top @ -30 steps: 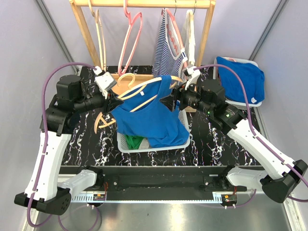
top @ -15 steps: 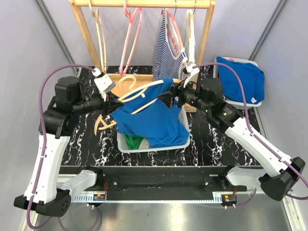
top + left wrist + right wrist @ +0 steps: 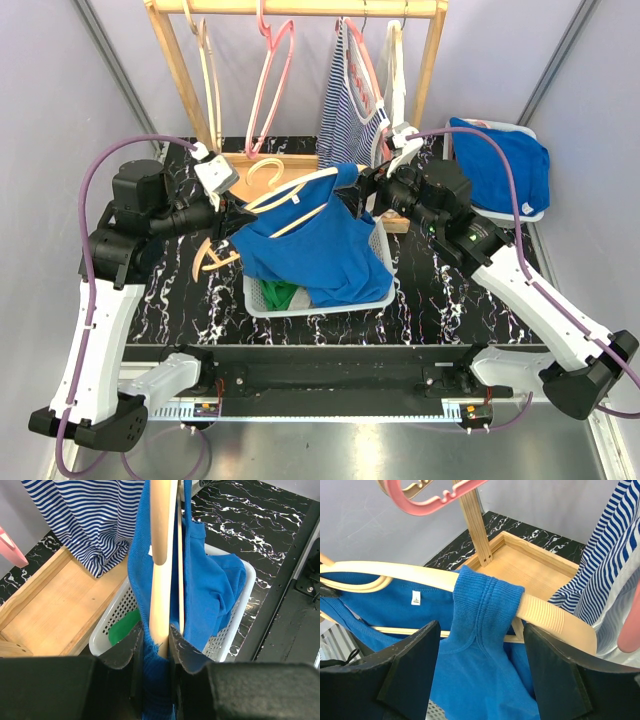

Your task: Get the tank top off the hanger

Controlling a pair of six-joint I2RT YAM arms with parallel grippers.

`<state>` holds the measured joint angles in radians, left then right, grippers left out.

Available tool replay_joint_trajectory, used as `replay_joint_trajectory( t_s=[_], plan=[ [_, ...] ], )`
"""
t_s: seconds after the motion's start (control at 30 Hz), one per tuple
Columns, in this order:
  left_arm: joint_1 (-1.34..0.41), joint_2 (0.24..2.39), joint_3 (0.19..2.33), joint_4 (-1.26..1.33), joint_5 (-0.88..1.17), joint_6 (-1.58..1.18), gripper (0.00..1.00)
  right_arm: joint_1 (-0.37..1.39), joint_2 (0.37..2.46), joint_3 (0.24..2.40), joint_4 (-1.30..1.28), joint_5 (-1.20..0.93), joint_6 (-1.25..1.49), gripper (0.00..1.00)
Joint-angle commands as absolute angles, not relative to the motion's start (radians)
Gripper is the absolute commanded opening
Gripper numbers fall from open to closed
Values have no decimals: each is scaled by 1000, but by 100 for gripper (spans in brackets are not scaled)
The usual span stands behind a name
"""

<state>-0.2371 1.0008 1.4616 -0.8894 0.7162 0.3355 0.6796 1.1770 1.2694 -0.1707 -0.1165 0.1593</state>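
A blue tank top (image 3: 320,250) hangs on a wooden hanger (image 3: 290,190) held tilted above a white basket (image 3: 262,308). My left gripper (image 3: 232,212) is shut on the hanger near its middle, with blue fabric pinched alongside the wood. In the left wrist view the hanger (image 3: 162,555) runs straight out from between the left gripper's (image 3: 156,640) fingers. My right gripper (image 3: 362,190) stands open at the hanger's right end. In the right wrist view the right gripper (image 3: 480,630) straddles the ribbed blue strap (image 3: 485,600) draped over the hanger's arm (image 3: 545,612), without touching it.
Behind stands a wooden rack (image 3: 295,8) with pink hangers (image 3: 270,80), a striped top (image 3: 345,105) and a white garment (image 3: 397,75). A white bin (image 3: 535,212) with blue cloth (image 3: 500,165) sits at the right. A green garment (image 3: 280,295) lies in the basket.
The right gripper's jaws have spread wider, and it has shifted slightly up and back at the hanger's right end. The left gripper keeps its hold on the hanger.
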Motion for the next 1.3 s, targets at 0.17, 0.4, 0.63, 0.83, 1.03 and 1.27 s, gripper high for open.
replay_joint_trajectory(
  t_s=[0.17, 0.4, 0.63, 0.83, 1.03, 1.27],
  plan=[
    [-236, 973, 1483, -853, 799, 342, 0, 678, 1222, 1318, -91, -153, 213, 67],
    [-238, 976, 1482, -854, 808, 342, 0, 684, 1269, 1341, -46, -207, 270, 52],
    [-238, 977, 1482, -851, 810, 344, 0, 686, 1240, 1347, -72, -198, 264, 8],
    [-238, 974, 1468, -853, 787, 359, 0, 681, 1134, 1335, -172, -65, 236, 0],
    [-238, 970, 1466, -854, 793, 364, 0, 454, 1051, 1267, -199, -26, 354, 0],
    [-238, 963, 1483, -870, 793, 357, 0, 362, 1091, 1210, -253, -26, 373, 0]
  ],
)
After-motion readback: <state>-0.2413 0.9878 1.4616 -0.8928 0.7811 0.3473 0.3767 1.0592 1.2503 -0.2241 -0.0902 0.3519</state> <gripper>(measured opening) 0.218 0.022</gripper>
